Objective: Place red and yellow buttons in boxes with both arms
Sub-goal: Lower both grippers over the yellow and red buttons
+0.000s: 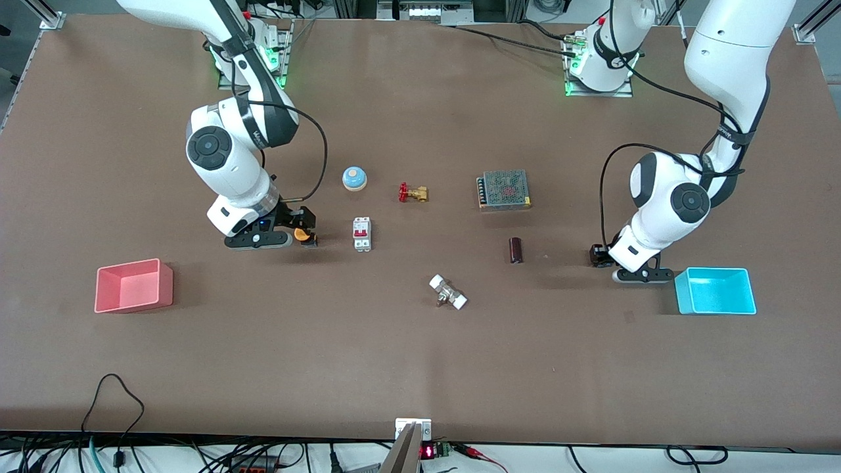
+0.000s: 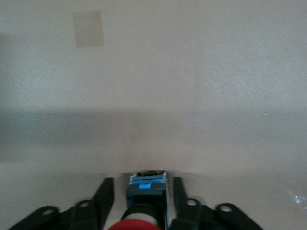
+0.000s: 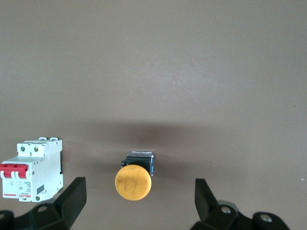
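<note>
Two buttons, one per arm. Right gripper (image 1: pixel 303 231) is high over the yellow button (image 3: pixel 133 182), which lies on its side on the table beside the circuit breaker (image 1: pixel 362 234), toward the right arm's end. Fingers (image 3: pixel 72 199) are spread wide, the button below them and touching neither; its body-to-cap axis runs crosswise to the closing line. Left gripper (image 2: pixel 140 201) has the red button (image 2: pixel 144 201) between narrowly parted fingers (image 2: pixel 103 196), contact unclear, just beside the cyan box (image 1: pixel 715 291). Pink box (image 1: pixel 133 285) sits nearer the front edge than the right gripper. Closing comes next, probably.
</note>
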Controlling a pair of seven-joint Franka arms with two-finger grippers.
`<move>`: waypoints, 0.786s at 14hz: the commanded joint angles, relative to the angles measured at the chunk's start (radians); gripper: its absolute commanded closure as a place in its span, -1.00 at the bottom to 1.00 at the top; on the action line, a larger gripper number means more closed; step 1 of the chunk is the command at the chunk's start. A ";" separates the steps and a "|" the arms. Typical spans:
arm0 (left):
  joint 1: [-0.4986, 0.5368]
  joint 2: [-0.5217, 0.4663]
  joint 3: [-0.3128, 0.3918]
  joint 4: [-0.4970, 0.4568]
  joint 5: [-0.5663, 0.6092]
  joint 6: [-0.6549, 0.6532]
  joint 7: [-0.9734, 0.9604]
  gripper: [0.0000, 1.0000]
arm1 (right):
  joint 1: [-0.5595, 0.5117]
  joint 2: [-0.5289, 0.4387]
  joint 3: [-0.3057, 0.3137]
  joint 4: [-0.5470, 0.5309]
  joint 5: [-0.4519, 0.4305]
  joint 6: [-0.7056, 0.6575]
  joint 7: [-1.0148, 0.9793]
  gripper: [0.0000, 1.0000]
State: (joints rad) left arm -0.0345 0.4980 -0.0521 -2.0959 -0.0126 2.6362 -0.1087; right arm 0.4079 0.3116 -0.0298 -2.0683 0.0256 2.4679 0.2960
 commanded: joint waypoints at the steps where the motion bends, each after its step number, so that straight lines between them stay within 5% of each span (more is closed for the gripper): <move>1: -0.008 -0.009 0.003 0.000 -0.012 -0.002 -0.006 0.33 | -0.001 0.015 0.001 -0.009 -0.006 0.028 0.000 -1.00; 6: -0.005 -0.044 0.008 0.048 -0.012 -0.071 -0.002 0.34 | -0.089 0.041 0.088 -0.012 -0.015 0.063 -0.080 -1.00; 11: 0.008 -0.052 0.066 0.324 -0.004 -0.476 0.021 0.34 | -0.064 0.096 0.088 -0.013 -0.016 0.128 -0.081 -1.00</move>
State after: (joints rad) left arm -0.0273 0.4486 -0.0255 -1.8734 -0.0125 2.2811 -0.1098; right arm 0.3431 0.3891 0.0486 -2.0705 0.0200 2.5569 0.2249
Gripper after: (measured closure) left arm 0.621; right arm 0.000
